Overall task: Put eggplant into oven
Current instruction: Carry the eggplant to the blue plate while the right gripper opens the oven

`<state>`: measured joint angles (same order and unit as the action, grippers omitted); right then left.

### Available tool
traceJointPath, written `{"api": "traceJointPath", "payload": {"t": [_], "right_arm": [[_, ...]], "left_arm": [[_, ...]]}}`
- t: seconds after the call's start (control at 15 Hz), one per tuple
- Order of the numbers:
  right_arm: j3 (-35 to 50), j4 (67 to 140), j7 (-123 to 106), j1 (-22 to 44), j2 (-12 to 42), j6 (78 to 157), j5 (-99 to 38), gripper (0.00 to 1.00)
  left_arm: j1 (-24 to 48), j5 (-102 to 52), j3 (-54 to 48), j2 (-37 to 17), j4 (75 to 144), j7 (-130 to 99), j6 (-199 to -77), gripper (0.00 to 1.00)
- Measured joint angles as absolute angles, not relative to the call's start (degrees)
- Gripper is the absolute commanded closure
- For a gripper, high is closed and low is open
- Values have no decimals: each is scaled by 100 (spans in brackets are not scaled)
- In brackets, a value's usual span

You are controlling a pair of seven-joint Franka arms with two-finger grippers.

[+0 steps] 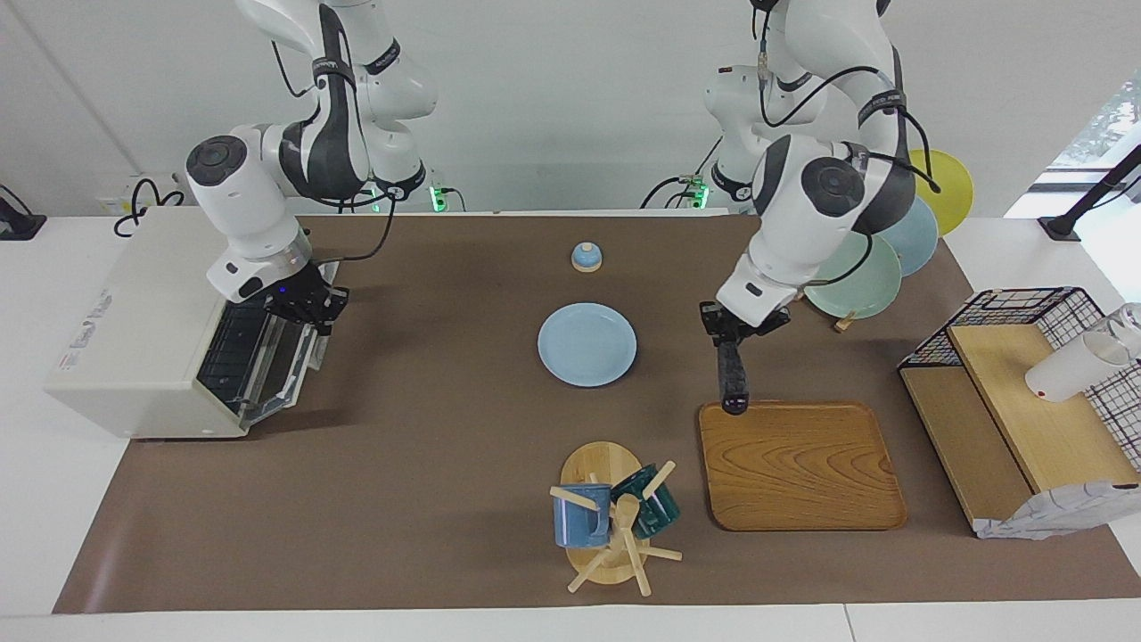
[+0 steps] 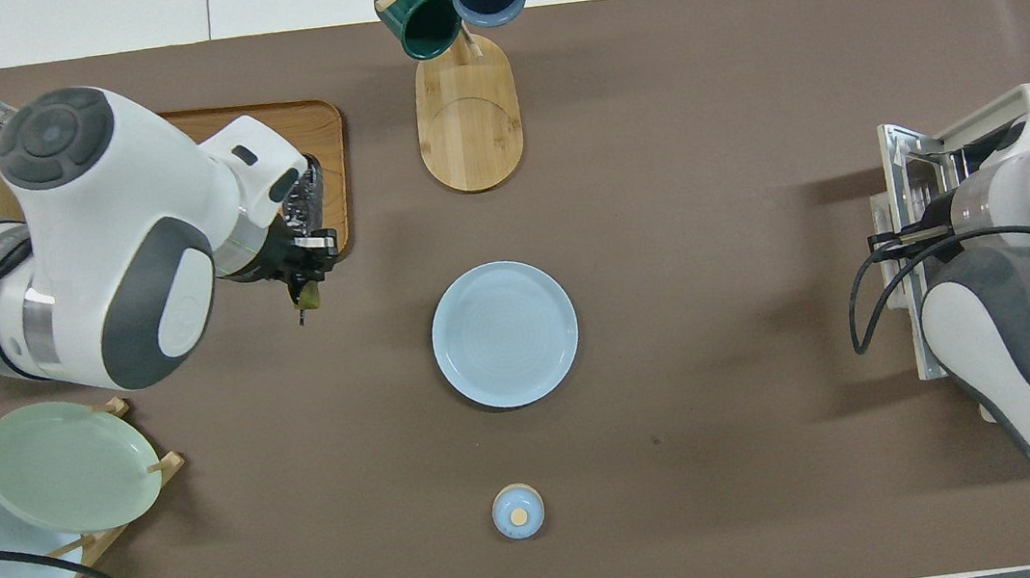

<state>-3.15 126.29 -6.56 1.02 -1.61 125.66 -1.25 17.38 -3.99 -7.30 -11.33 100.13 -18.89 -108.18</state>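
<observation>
While the right tool (image 1: 307,308) is closed on the half-lowered door of the oven (image 1: 143,348), as seen in both views, the left tool (image 1: 726,325) is clamped on the stem end of the eggplant (image 1: 733,379). The eggplant is held in the air, hanging over the counter (image 1: 428,464) between the plate (image 1: 586,344) and the tray (image 1: 802,468). Its green stem (image 2: 306,296) is shown only from overhead.

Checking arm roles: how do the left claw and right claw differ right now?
The left claw is shut on the eggplant, in the air over the wooden tray's edge. The right claw holds nothing loose; it is at the oven door, which hangs partly open. Both point downward.
</observation>
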Motion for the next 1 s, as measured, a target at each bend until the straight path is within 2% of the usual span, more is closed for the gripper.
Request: {"api": "traceJointPath", "payload": {"t": [0.27,0.53,0.73,0.8,0.87,0.93,1.0], "right_arm": [[-303,12806,-489,215,-18,12917,-125,100],[-277,13027,-408,256,27,13315,-129,100],[-277,13071,-254,294,163,13476,-129,100],[-276,13081,-233,306,216,13521,-129,100],[-276,13086,-222,314,260,13559,-129,100],[-276,13091,-201,322,299,13591,-129,100],[-276,13095,-170,331,340,13624,-129,100]], "left_arm": [[2481,-515,-746,-1026,10470,-2466,-11169,100],[3281,-583,-746,-901,11679,-3181,-12698,100],[3489,-583,-741,-985,11874,-3301,-12969,97],[3490,-583,-735,-997,11877,-3301,-12977,78],[3490,-583,-721,-997,11877,-3300,-12979,28],[3490,-583,-710,-998,11877,-3298,-12982,0],[3490,-583,-705,-997,11877,-3294,-12985,0]]}}
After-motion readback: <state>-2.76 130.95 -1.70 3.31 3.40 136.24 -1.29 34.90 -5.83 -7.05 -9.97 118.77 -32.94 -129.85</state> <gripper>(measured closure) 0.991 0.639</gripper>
